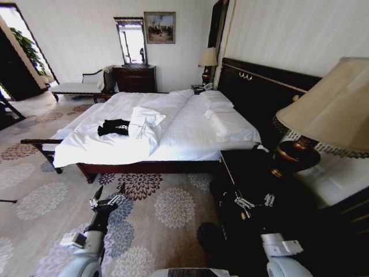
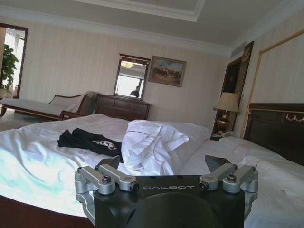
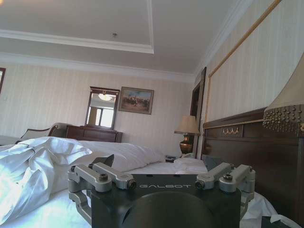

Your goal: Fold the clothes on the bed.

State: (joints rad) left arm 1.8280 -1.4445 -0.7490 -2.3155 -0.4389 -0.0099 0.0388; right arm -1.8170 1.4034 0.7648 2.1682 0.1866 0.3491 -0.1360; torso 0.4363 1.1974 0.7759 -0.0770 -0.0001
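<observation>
The clothes are one black T-shirt (image 1: pixel 113 127) with white lettering, lying crumpled on the left half of the bed (image 1: pixel 190 135), close to its foot. Right beside it lies bunched white linen (image 1: pixel 151 120). In the left wrist view the T-shirt (image 2: pixel 90 141) rests on the sheet beyond my left gripper (image 2: pixel 166 164), which is open and empty. My left gripper (image 1: pixel 108 199) hangs over the carpet, short of the bed's side rail. My right gripper (image 1: pixel 253 202) is open too, low in front of the dark nightstand; the right wrist view shows its fingers (image 3: pixel 106 161) spread, with the linen (image 3: pixel 38 166) beyond.
A dark nightstand (image 1: pixel 253 173) with a large lamp (image 1: pixel 331 107) stands close on my right. Patterned carpet (image 1: pixel 155 213) separates me from the bed. A chaise (image 1: pixel 78 86), a dresser (image 1: pixel 136 78) with a mirror and a second lamp (image 1: pixel 208 58) line the far wall.
</observation>
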